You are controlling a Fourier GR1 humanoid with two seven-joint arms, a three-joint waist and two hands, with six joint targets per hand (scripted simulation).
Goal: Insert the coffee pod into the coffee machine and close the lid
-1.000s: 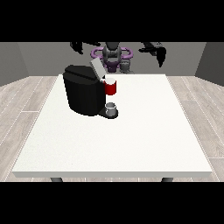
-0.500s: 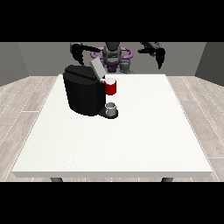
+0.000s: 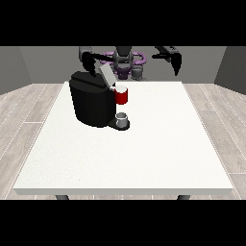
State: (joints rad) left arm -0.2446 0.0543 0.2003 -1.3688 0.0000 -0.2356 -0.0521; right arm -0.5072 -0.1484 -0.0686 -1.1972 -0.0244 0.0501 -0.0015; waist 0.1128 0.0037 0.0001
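The black coffee machine stands on the white table, left of centre. Its grey lid is tilted up and open. Below the lid is the red pod holder with a pale top; I cannot tell whether the coffee pod is in it. A small grey cup sits on the machine's base. The hand at the view's left hangs just above the machine's back, next to the lid, fingers pointing down and holding nothing. The hand at the view's right is raised over the far table edge, open and empty.
The robot's torso is behind the far edge of the table. A wooden floor surrounds the table. The machine and the cup are the only things on the table.
The hand at the view's left has come down towards the machine's lid. The hand at the view's right has barely shifted. The lid stays open.
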